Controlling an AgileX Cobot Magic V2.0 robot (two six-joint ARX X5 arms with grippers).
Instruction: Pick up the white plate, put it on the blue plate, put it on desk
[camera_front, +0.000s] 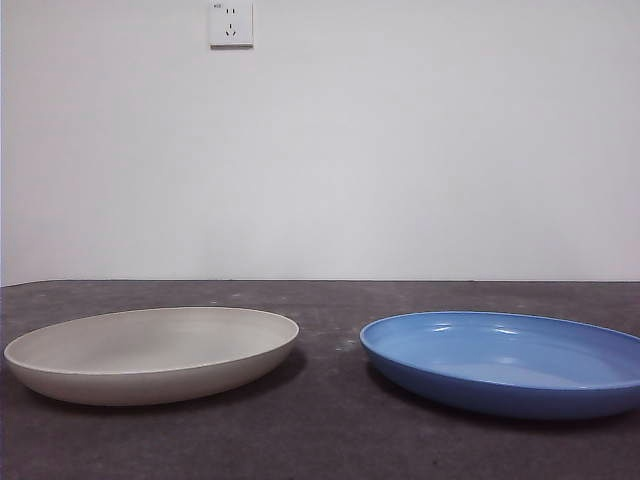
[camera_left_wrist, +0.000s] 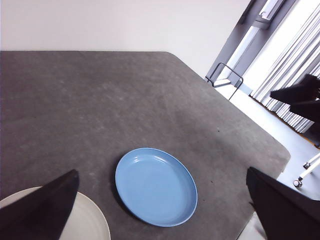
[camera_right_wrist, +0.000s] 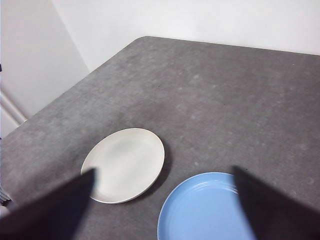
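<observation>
The white plate (camera_front: 152, 353) lies flat on the desk (camera_front: 330, 300) at the left of the front view, and the blue plate (camera_front: 505, 361) lies beside it at the right, a gap between them. No arm shows in the front view. High above the desk, my left gripper (camera_left_wrist: 160, 210) hangs open over the blue plate (camera_left_wrist: 156, 186), the white plate (camera_left_wrist: 89, 222) showing under one jaw. My right gripper (camera_right_wrist: 162, 210) is open too, raised above both plates, with the white plate (camera_right_wrist: 125, 164) and blue plate (camera_right_wrist: 205, 210) between its jaws in view.
A white wall with a socket (camera_front: 231, 24) stands behind the desk. The desk's rounded corner (camera_left_wrist: 280, 150) and a window with blinds (camera_left_wrist: 295, 60) appear in the left wrist view, along with the other arm's black tip (camera_left_wrist: 300, 97).
</observation>
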